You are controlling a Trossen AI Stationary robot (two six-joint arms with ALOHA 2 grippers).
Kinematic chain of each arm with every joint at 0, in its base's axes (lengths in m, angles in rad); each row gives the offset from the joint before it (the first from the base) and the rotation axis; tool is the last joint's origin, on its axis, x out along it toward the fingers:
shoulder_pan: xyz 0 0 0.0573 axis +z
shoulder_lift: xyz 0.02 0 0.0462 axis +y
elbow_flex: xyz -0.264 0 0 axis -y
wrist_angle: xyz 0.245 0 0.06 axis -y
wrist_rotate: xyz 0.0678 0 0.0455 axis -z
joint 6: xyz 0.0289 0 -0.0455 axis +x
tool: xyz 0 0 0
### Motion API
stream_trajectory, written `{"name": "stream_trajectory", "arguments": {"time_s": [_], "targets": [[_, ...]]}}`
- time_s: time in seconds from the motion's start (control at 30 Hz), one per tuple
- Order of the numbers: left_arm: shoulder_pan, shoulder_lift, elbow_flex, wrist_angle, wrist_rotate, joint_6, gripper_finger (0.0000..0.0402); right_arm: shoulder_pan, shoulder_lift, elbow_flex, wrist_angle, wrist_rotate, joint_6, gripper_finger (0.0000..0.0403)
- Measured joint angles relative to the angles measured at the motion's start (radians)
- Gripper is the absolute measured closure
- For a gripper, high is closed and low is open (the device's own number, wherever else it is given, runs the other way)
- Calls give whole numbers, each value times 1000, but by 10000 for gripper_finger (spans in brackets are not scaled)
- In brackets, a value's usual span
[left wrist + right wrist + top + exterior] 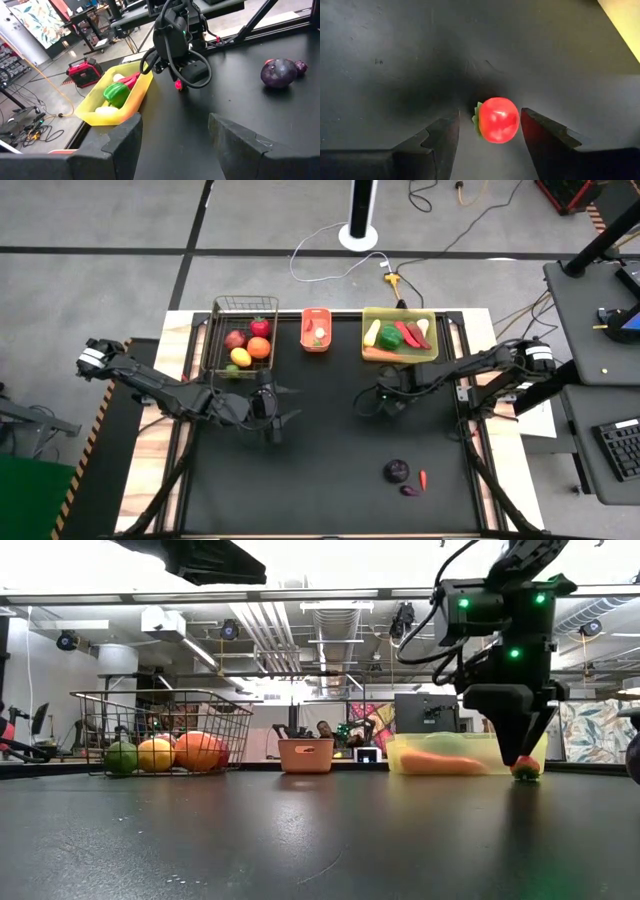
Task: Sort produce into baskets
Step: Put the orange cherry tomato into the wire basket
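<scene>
Left arm (150,385), left of the high view: dark jointed links, white band near its outer end. Right arm (480,370), right of frame: the same, white band likewise. Right gripper (520,755): black housing, green indicator lights, looped black cables, tapering dark fingers (437,142).

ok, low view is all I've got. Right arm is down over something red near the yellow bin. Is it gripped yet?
Observer: No. In the right wrist view the right gripper has its jaws open, and the small red fruit sits on the table between them, not clamped.
Operator: What else is loose on the table?
Observer: The high view shows a purple eggplant, a red chilli and a small dark purple piece, grouped toward that picture's lower right.
Operator: Left arm?
Observer: The left gripper hovers beside the wire basket, jaws open and holding nothing.
</scene>
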Motion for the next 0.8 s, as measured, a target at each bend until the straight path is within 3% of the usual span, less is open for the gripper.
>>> {"name": "stream_trajectory", "arguments": {"time_s": [0.4, 0.8], "targets": [[0, 0, 0, 0, 0, 0, 192, 0, 0, -32, 6, 0, 10, 207], [0, 0, 0, 0, 0, 0, 192, 0, 0, -32, 26, 0, 4, 312]]}}
